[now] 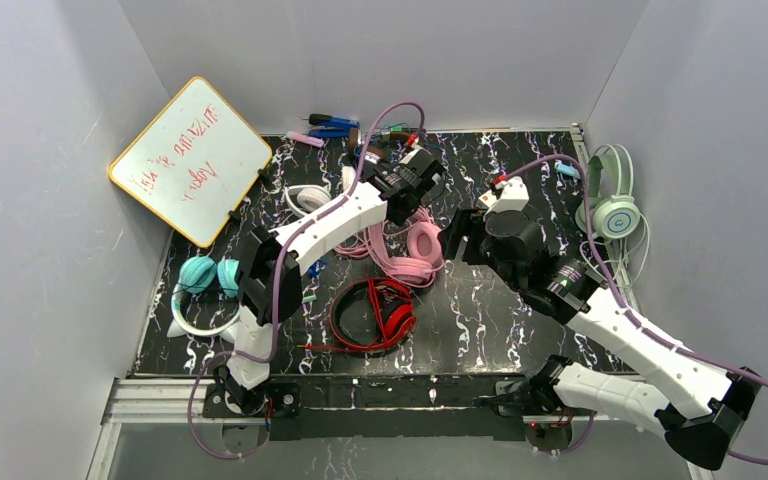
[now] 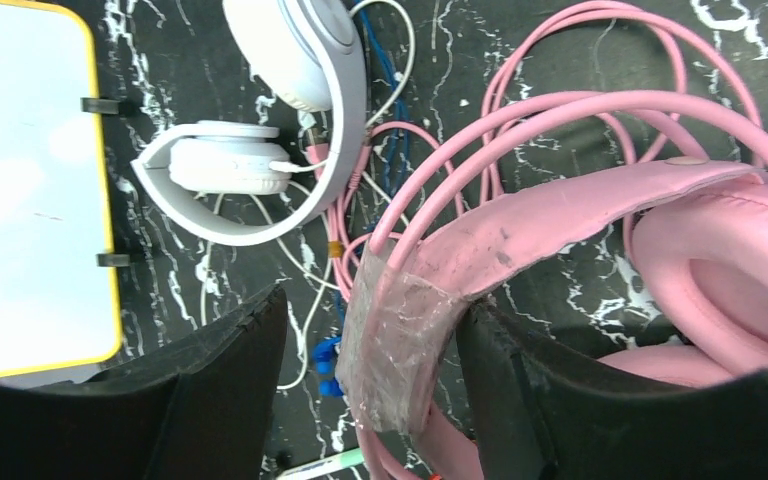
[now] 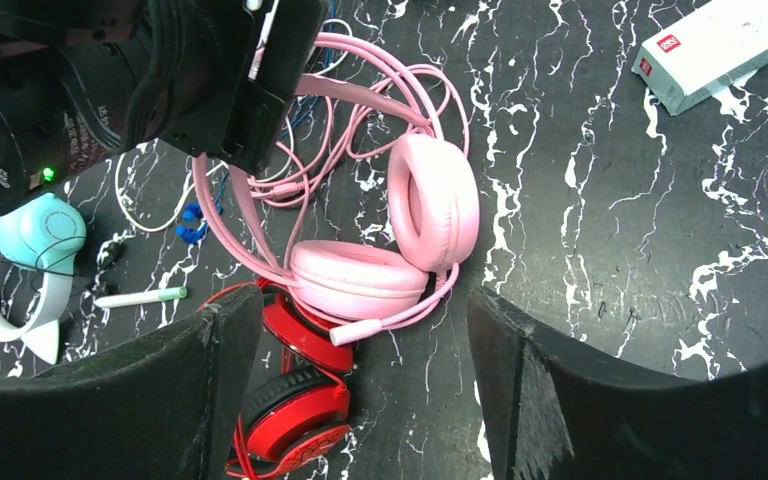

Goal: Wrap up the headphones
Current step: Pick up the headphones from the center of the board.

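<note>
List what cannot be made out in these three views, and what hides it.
- Whiteboard writing: top view, too small to read; left wrist view cuts it off.
- Pink headphones: left wrist view, lower cup behind the left fingers.
- Red headphones: right wrist view, partly behind the right fingers, cut by the bottom edge.
- Teal headphones: top view, partly under the left arm.

Bare table [image 3: 580, 250] is lying open right of the pink headphones [image 3: 430, 200]; red headphones [image 3: 295, 410] are crowding their near side, white headphones [image 2: 250, 165] and cord loops [image 2: 580, 98] blocking their left.
</note>
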{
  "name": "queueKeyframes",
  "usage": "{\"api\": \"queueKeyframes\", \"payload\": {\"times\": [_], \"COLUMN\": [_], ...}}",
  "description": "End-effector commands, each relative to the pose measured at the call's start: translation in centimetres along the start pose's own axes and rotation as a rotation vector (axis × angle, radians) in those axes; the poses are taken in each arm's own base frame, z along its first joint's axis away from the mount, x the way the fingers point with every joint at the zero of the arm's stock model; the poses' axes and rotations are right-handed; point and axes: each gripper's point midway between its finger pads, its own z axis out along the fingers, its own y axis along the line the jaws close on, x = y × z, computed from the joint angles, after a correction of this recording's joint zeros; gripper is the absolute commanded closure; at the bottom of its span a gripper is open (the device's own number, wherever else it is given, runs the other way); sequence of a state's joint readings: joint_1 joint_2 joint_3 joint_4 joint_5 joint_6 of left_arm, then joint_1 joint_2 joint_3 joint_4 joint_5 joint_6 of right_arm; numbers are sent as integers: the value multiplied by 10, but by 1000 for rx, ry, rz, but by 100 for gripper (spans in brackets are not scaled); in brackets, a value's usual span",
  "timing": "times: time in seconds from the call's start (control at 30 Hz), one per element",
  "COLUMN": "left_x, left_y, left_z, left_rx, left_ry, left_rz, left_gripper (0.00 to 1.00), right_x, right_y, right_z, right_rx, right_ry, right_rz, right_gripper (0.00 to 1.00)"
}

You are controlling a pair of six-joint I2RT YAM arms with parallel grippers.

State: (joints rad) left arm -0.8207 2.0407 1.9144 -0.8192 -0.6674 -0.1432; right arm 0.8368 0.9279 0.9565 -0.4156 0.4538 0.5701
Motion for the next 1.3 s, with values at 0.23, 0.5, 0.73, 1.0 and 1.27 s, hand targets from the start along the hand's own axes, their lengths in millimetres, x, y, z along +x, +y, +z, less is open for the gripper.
{"api": "queueKeyframes", "payload": {"times": [0.23,0.5,0.73,1.0,1.27], "left_x": [-5,9,20,40,70], "left_y": [23,0,6,18,19], "left_z": [-6,16,37,52,69], "left_rx": [-149,-44,63,223,269], "left_ry": [-2,68,133,186,247], "left_rz": [50,38,-72,-269,-358], "left_gripper": [43,25,22,32,35], "right_x": [-7,-5,-4,-5,1], "right_y": [5,5,4,6,11], "right_z": [4,3,3,4,9], "right_rx": [-14,-22,-20,-29,-45], "right_ry": [-24,-22,-17,-17,5], "right_rz": [1,3,-13,-14,-19], "right_gripper": [18,18,18,18,17]}}
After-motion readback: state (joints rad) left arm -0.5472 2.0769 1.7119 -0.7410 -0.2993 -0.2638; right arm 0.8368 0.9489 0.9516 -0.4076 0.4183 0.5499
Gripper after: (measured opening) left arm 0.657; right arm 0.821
